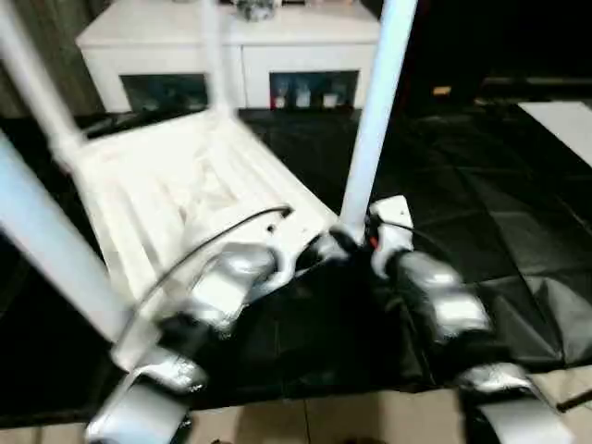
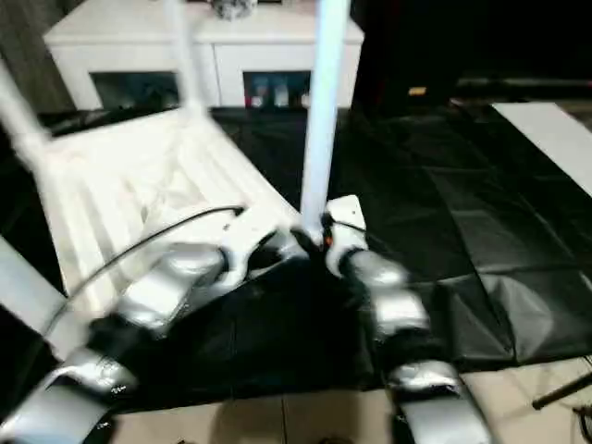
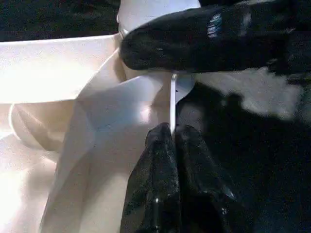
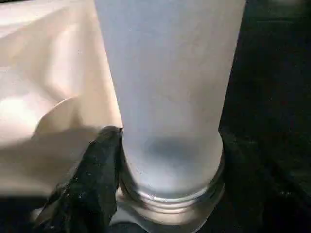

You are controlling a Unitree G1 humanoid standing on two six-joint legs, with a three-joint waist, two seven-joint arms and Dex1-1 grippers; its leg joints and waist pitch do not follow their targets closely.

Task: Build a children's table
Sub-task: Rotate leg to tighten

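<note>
The white tabletop (image 1: 176, 185) lies upside down on a black sheet, ribs facing up. Three white legs (image 1: 46, 240) (image 1: 32, 79) (image 1: 215, 55) stand in its other corners. A fourth leg (image 1: 375, 120) stands upright in the near right corner socket (image 4: 170, 199). My right gripper (image 1: 356, 236) is shut on this leg's base; one black finger (image 4: 95, 179) presses each side. My left gripper (image 3: 171, 133) is shut on the thin rim (image 3: 172, 97) of the tabletop beside that corner. The right gripper's finger (image 3: 204, 39) crosses just beyond it.
A white glass-doored cabinet (image 1: 231, 46) stands behind the tabletop. The black sheet (image 1: 481, 185) spreads wrinkled to the right, with a white panel (image 1: 564, 120) at its far right. Tiled floor (image 1: 305, 421) shows along the front edge. A black cable (image 1: 213, 240) arcs over my left forearm.
</note>
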